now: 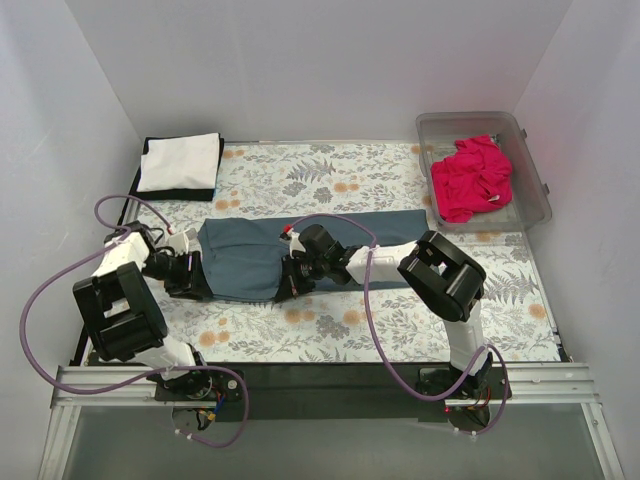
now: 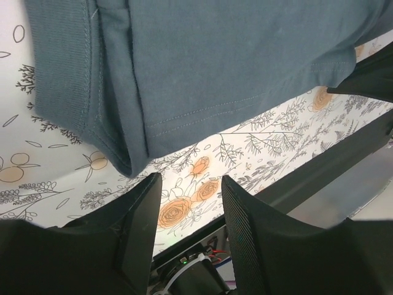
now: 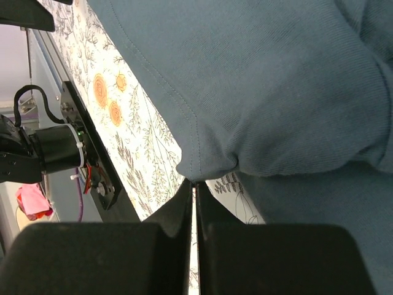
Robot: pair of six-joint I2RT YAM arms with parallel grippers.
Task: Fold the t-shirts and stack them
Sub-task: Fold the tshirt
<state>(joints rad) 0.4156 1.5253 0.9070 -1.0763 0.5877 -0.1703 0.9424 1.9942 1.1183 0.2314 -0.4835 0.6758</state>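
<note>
The dark slate-blue t-shirt (image 1: 350, 235) lies in a long strip across the middle of the floral cloth. My left gripper (image 1: 195, 280) is at its left end, open and empty. In the left wrist view (image 2: 190, 181) the shirt's folded hem (image 2: 233, 67) lies just beyond the fingertips. My right gripper (image 1: 288, 280) is at the shirt's near edge, shut on a pinch of its hem (image 3: 206, 163), seen in the right wrist view (image 3: 194, 182). The white t-shirt (image 1: 178, 160) lies folded on the black t-shirt (image 1: 180, 193) at the back left. The pink t-shirt (image 1: 470, 178) is crumpled in the bin.
The floral cloth (image 1: 330, 175) covers the table. The clear plastic bin (image 1: 530, 150) stands at the back right. White walls close in the left, right and back. The black base rail (image 1: 320, 375) runs along the near edge.
</note>
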